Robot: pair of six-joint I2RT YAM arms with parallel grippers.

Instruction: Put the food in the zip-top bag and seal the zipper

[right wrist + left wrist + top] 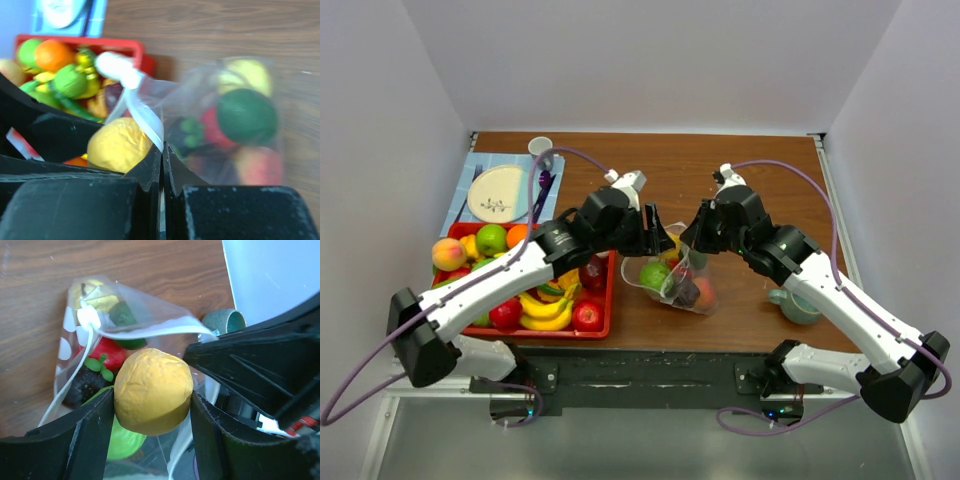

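The clear polka-dot zip-top bag (672, 280) lies mid-table holding several fruits: a green one (654, 274), a dark plum and a peach. My left gripper (152, 412) is shut on a wrinkled yellow-orange fruit (153, 390) and holds it over the bag's open mouth; that fruit also shows in the right wrist view (117, 145). My right gripper (162, 150) is shut on the bag's pale zipper strip (145, 117), lifting the mouth edge. The zipper (150, 331) is open. More food fills the red tray (610, 300) at the left.
A teal mug (798, 303) stands right of the bag. A blue placemat with a white plate (496, 192), cutlery and a white cup (540, 146) sits at the back left. Both arms crowd over the bag.
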